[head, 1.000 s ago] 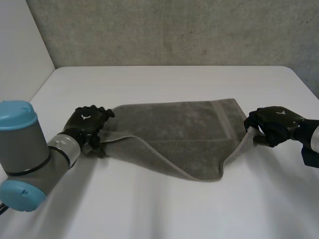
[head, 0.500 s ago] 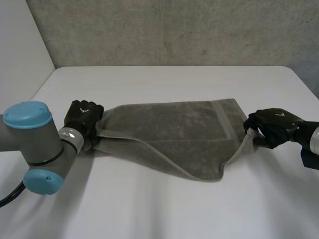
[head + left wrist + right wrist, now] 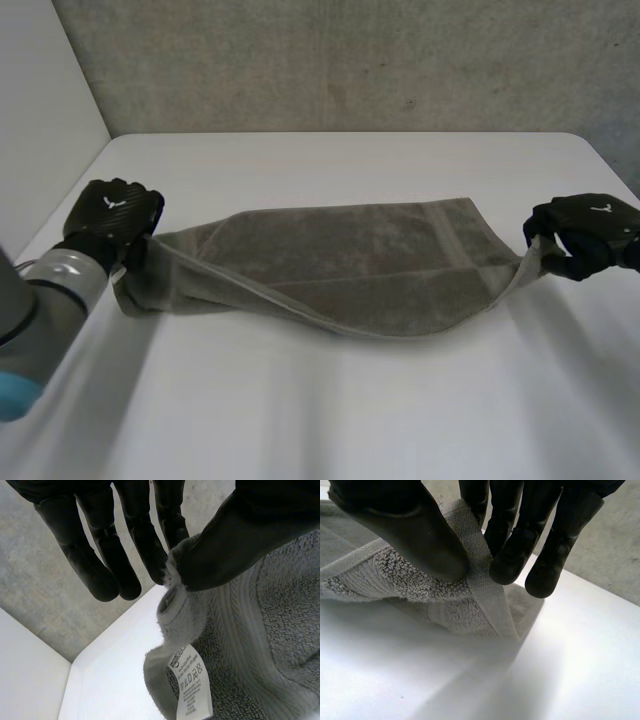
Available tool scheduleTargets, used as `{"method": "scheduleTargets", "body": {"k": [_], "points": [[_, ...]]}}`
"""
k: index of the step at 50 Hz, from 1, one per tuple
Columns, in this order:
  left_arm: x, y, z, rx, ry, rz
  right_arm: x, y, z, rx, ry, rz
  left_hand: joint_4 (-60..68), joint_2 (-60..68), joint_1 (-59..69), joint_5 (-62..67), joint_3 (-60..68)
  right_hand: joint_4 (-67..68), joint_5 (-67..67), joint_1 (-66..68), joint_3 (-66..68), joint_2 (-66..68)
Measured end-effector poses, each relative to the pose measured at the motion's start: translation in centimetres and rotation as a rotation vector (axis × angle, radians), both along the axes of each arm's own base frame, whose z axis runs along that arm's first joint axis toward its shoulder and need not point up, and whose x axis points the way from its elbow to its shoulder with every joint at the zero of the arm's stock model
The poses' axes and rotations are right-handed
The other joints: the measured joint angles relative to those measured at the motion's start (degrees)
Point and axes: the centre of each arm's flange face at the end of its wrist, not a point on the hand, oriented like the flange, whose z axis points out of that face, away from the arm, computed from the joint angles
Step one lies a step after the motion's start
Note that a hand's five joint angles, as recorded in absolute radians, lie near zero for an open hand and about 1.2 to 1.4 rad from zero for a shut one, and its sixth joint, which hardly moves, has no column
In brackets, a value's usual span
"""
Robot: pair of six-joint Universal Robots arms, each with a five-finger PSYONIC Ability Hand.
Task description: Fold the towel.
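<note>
Pinching nubby grey towel (image 3: 360, 265): left hand (image 3: 110, 215), right hand (image 3: 590, 225)

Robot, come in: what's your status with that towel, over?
Left hand pinching one end of towel. Right hand pinching the other end. Towel stretched between them. Nothing in the way.

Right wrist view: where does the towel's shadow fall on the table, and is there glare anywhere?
Right wrist view: the towel, pinched by the right robot hand, drops a soft shadow on the table below its lifted edge. Left wrist view: the table beside the label is almost glaringly white. Head view: a thin shadow under the towel's near edge.
</note>
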Motion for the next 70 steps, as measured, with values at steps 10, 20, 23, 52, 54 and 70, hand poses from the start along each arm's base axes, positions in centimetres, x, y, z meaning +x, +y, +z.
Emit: {"method": "scheduleTargets", "body": {"k": [10, 20, 23, 52, 54, 70], "points": [[3.2, 2.1, 2.2, 0.03, 0.024, -0.04, -2.1, 1.1, 2.9, -0.02, -0.009, -0.041, 0.0, 0.0, 0.0, 0.0, 0.1, 0.0, 0.0, 0.0, 0.0, 0.0], [5.3, 2.4, 3.2, 0.085, 0.053, -0.053, -4.1, 1.2, 4.5, -0.028, 0.005, -0.041, 0.0, 0.0, 0.0, 0.0, 0.2, 0.0, 0.0, 0.0, 0.0, 0.0], [5.3, 1.7, 2.5, 0.121, 0.067, -0.087, -4.2, 0.3, 4.0, -0.012, 0.014, -0.015, 0.0, 0.3, 0.0, 0.0, 0.2, 0.0, 0.0, 0.0, 0.0, 0.0], [-0.4, -12.4, -5.8, 0.112, 0.001, -0.016, 3.8, -13.0, -4.1, -0.176, -0.079, -0.165, 0.3, 0.4, 0.2, 0.3, 0.4, 0.0, 0.2, 0.1, 0.0, 0.1], [-0.6, -12.7, -5.8, 0.094, 0.0, -0.006, 4.0, -13.4, -4.1, -0.199, -0.1, -0.18, 0.3, 0.4, 0.2, 0.3, 0.4, 0.0, 0.2, 0.1, 0.0, 0.6], [-1.3, -13.6, -6.5, 0.031, -0.001, 0.031, 6.1, -14.9, -6.3, -0.279, -0.147, -0.191, 0.3, 0.4, 0.2, 0.3, 0.4, 0.0, 0.2, 0.1, 0.0, 0.9]]}}
